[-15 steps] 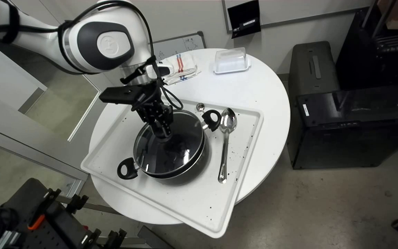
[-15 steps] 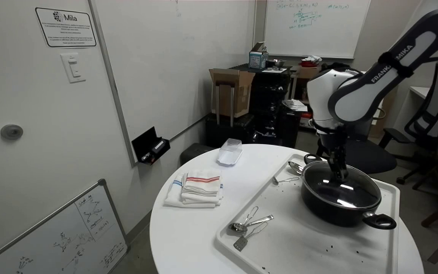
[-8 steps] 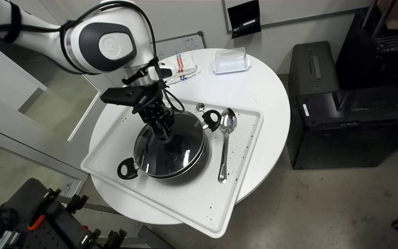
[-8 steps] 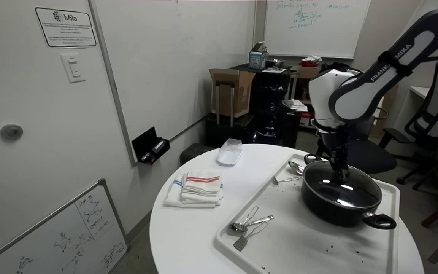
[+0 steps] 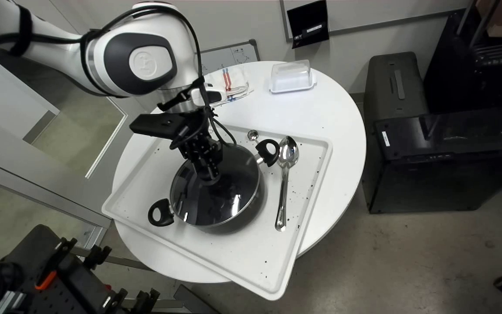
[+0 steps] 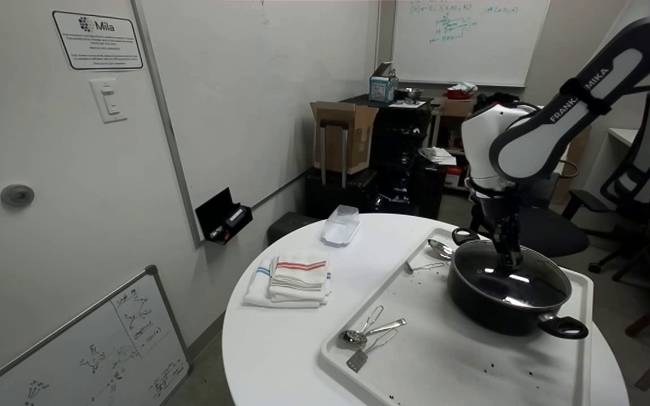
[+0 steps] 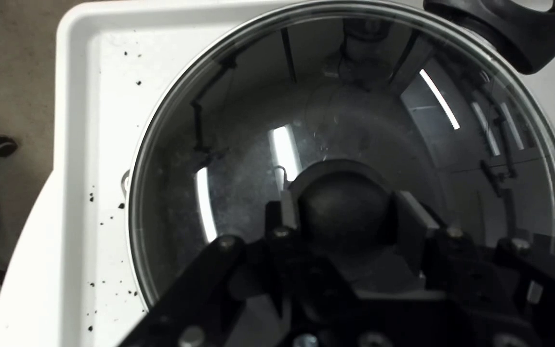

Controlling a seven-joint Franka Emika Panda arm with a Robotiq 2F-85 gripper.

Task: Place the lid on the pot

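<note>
Atop the pot [image 6: 488, 313], the lid [image 7: 354, 125], knob [image 7: 342, 200] seemingly tight within the claw [image 7: 350, 212].

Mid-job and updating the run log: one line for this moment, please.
lid: on pot, full seating unclear | jaws: closed on knob | pot: on tray | big spoon: beside pot | next: likely release

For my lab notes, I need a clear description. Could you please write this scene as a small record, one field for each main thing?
lid: clear glass, over the pot; full seating uncertain
pot: black, two-handled, on white tray
tool: closed on the lid's knob
large spoon: on tray, beside pot
cloths: folded, on white table
</note>
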